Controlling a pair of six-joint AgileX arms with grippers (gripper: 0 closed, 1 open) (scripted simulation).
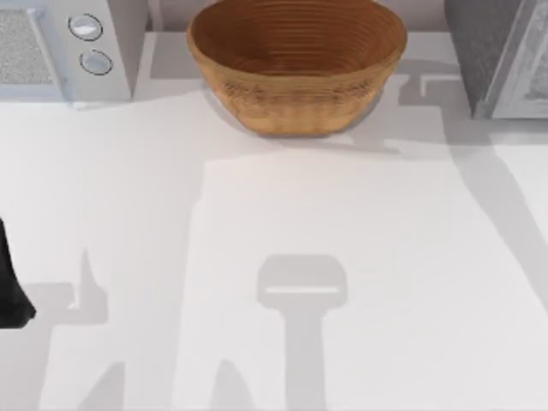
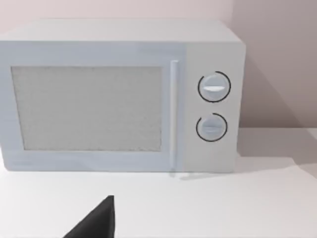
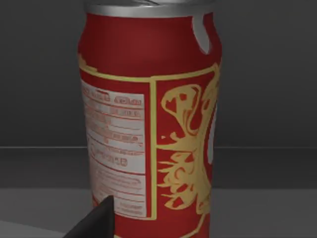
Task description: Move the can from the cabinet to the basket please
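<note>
Right wrist view: can (image 3: 148, 114) upright, close before end effector (image 3: 94, 220).

This looks like a make-believe kitchen drawn by a computer. A white microwave (image 2: 121, 96) with two round knobs (image 2: 214, 87) and a grey-panelled door stands on a plain white table (image 1: 342, 257), right in front of the left pincer (image 2: 96, 223). A woven basket (image 1: 295, 64) sits farther along the table beside it. A grey speckled cabinet (image 1: 497, 56) stands past the basket. Everything is smooth and very clean, with a bare wall (image 2: 277, 59) behind.
</note>
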